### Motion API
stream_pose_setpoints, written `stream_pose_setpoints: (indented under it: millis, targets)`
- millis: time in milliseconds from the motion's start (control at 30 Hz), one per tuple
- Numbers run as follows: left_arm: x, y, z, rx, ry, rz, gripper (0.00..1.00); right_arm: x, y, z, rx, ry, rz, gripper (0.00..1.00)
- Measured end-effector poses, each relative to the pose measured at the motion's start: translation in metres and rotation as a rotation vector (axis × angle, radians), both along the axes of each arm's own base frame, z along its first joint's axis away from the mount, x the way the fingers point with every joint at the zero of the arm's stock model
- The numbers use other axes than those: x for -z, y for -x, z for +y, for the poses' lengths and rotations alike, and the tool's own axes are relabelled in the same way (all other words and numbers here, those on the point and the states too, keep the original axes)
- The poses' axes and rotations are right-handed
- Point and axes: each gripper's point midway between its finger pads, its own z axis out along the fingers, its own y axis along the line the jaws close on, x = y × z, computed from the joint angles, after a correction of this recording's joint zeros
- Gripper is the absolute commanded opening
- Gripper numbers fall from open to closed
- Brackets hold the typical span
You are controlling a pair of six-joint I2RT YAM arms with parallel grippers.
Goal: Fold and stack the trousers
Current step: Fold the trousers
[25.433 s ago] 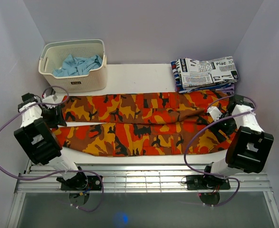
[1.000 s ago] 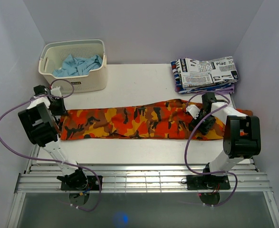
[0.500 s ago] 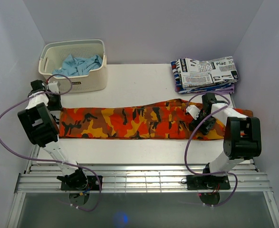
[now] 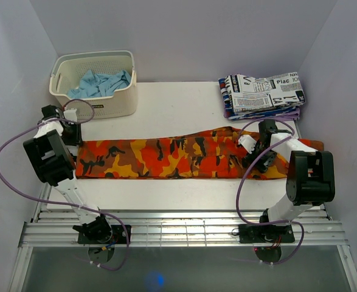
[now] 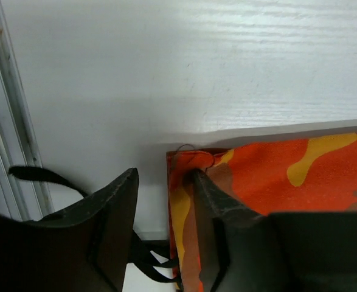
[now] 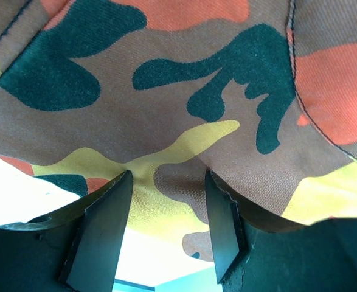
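Just in front of the basket (image 4: pixel 96 82), the left hand (image 5: pixel 164 177) is opening, releasing the trousers (image 4: pixel 166 157) (lengthwise fold looking finished); the right hand (image 6: pixel 166 182) is waiting open, empty.

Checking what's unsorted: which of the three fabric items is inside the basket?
The plain light blue cloth, crumpled in the basket; the camouflage trousers and folded newsprint garment lie on the table.

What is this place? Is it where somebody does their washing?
Probably a robot practice booth, not a home laundry: a robot's left arm and right arm stand at a white table, with camouflage trousers, a basket and folded clothes.
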Motion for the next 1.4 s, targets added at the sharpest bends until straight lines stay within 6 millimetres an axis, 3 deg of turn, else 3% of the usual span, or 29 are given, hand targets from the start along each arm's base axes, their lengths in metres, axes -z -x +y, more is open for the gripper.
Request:
stream_pose_setpoints:
  millis: [33, 100, 167, 233, 300, 367, 433, 500, 533, 600, 667, 800, 867, 933, 1000, 1167, 1267, 1400]
  targets:
    - [0.001, 0.004, 0.001, 0.002, 0.0, 0.004, 0.62, 0.0, 0.0, -0.001, 0.001, 0.003, -0.003, 0.57]
    - [-0.004, 0.01, 0.0, 0.018, 0.016, -0.002, 0.69, -0.001, 0.0, 0.0, -0.004, 0.009, -0.014, 0.57]
    - [-0.02, 0.012, -0.008, 0.058, 0.051, -0.052, 0.73, -0.002, 0.001, 0.003, -0.027, 0.031, -0.034, 0.57]
    - [-0.048, 0.008, -0.017, 0.093, 0.076, -0.135, 0.77, -0.002, 0.002, 0.007, -0.068, 0.069, -0.061, 0.57]
    - [-0.093, -0.001, -0.037, 0.157, 0.1, -0.265, 0.77, -0.003, 0.004, 0.01, -0.11, 0.111, -0.09, 0.56]
    - [-0.144, -0.009, -0.069, 0.248, 0.116, -0.401, 0.76, -0.003, 0.005, 0.014, -0.157, 0.159, -0.119, 0.54]
    - [-0.185, -0.013, -0.117, 0.372, 0.144, -0.511, 0.75, -0.003, 0.008, 0.02, -0.204, 0.202, -0.132, 0.53]
    - [-0.208, -0.01, -0.178, 0.505, 0.198, -0.579, 0.74, -0.005, 0.01, 0.031, -0.254, 0.218, -0.142, 0.51]
    - [-0.21, -0.003, -0.209, 0.566, 0.24, -0.588, 0.73, -0.006, 0.012, 0.039, -0.284, 0.218, -0.147, 0.51]
    - [-0.196, 0.02, -0.264, 0.657, 0.358, -0.548, 0.69, -0.007, 0.019, 0.059, -0.343, 0.184, -0.146, 0.51]
    - [-0.165, 0.043, -0.296, 0.685, 0.463, -0.458, 0.64, -0.008, 0.032, 0.084, -0.39, 0.091, -0.131, 0.51]
    - [-0.091, 0.09, -0.322, 0.63, 0.618, -0.21, 0.57, -0.01, 0.072, 0.125, -0.434, -0.148, -0.014, 0.51]
    - [-0.066, 0.11, -0.33, 0.609, 0.658, -0.112, 0.56, -0.019, 0.085, 0.139, -0.423, -0.239, 0.033, 0.51]
    - [-0.053, 0.12, -0.335, 0.601, 0.675, -0.057, 0.56, -0.037, 0.082, 0.152, -0.392, -0.307, 0.03, 0.51]
    - [-0.046, 0.123, -0.339, 0.607, 0.676, -0.034, 0.51, -0.061, 0.063, 0.167, -0.352, -0.369, -0.016, 0.51]
    - [-0.023, 0.126, -0.333, 0.61, 0.617, 0.006, 0.38, -0.11, -0.022, 0.183, -0.165, -0.471, -0.153, 0.42]
    - [-0.01, 0.13, -0.324, 0.614, 0.558, 0.037, 0.37, -0.108, -0.065, 0.178, -0.064, -0.457, -0.176, 0.34]
    - [0.001, 0.133, -0.314, 0.633, 0.48, 0.054, 0.4, -0.084, -0.104, 0.178, 0.038, -0.404, -0.14, 0.31]
